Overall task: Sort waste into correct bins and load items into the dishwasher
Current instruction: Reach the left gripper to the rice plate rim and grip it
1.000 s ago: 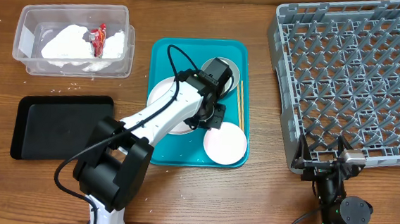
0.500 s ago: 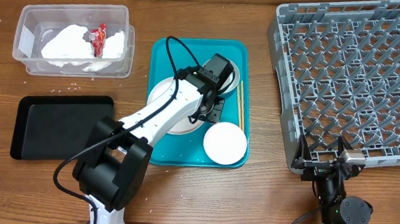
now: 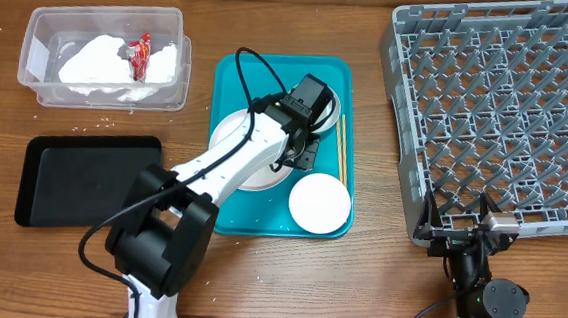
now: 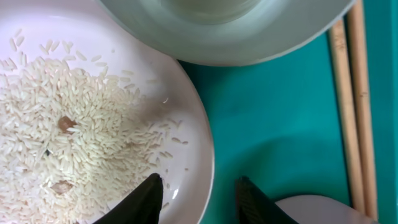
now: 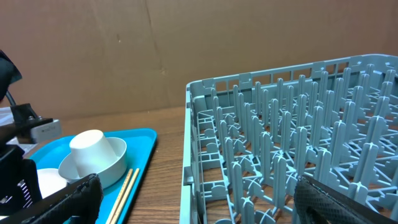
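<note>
The large white plate (image 3: 232, 160) with loose rice (image 4: 74, 130) lies on the teal tray (image 3: 234, 80). My left gripper (image 3: 300, 156) is open, and its fingers (image 4: 199, 198) straddle that plate's right rim (image 4: 206, 149), one over the plate and one over the tray. The grey-green bowl (image 3: 331, 110) holding the white cup (image 5: 90, 146) is just beyond it. The chopsticks (image 3: 339, 143) lie to the right, and the smaller plate (image 3: 319, 204) sits nearer. The clear tub (image 3: 42, 37) holds the napkin (image 3: 95, 64) and red packet (image 3: 139, 54). My right gripper (image 5: 199, 211) is open at the grey rack's (image 3: 508, 115) front-left corner.
The black tray (image 3: 87, 177) lies at the left in front of the clear tub. A few rice grains are scattered on the wood near it. The left arm's cable arches over the teal tray's back edge.
My left gripper has shifted a little back, off the smaller plate and onto the large plate's right rim. The right arm has not moved.
</note>
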Controlling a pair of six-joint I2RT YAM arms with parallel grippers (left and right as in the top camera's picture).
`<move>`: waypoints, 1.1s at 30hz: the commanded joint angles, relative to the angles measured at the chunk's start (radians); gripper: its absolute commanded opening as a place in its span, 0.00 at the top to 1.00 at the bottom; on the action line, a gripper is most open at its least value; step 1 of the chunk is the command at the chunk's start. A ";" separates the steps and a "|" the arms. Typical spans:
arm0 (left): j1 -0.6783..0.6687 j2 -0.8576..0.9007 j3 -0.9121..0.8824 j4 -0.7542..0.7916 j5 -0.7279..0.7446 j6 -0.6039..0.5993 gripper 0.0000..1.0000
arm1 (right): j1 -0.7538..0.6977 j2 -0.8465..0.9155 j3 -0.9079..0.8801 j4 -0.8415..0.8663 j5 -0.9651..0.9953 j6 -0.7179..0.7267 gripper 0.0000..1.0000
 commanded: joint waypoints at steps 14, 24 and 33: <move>-0.006 0.065 0.000 0.013 -0.038 0.006 0.73 | 0.004 -0.010 -0.010 0.003 0.007 0.000 0.00; -0.019 0.126 -0.001 0.007 -0.052 0.005 0.75 | 0.004 -0.010 -0.010 0.003 0.007 0.000 0.00; -0.024 0.136 0.000 0.004 -0.061 0.005 0.85 | 0.004 -0.010 -0.010 0.003 0.007 0.000 0.00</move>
